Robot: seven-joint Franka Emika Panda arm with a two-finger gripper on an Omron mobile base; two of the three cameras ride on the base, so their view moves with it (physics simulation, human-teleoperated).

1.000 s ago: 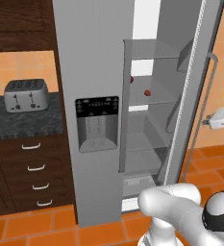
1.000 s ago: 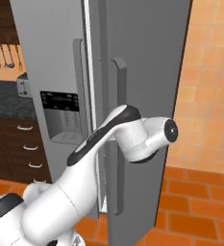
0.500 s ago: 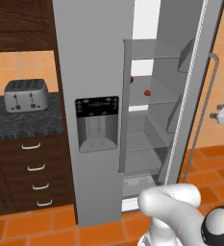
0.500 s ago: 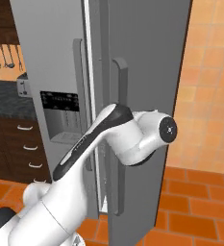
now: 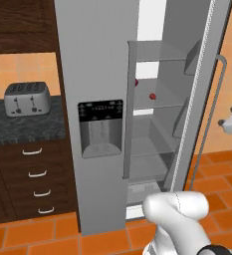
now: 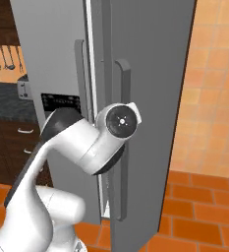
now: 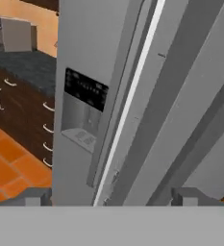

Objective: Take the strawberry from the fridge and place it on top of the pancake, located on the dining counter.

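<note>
fingers [image 7: 111, 196]: tips spread wide apart, nothing between them, close to the fridge [image 5: 100, 74] door edge | fridge: right door open | strawberry [image 5: 153, 96]: on a middle shelf inside | toaster [image 5: 26, 98]: on dark desk, left of fridge

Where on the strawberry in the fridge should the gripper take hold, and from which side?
Pinch the strawberry across its small round body, coming in level from the fridge's open front: it sits on a middle shelf, with the shelf above probably blocking a top-down approach.
</note>
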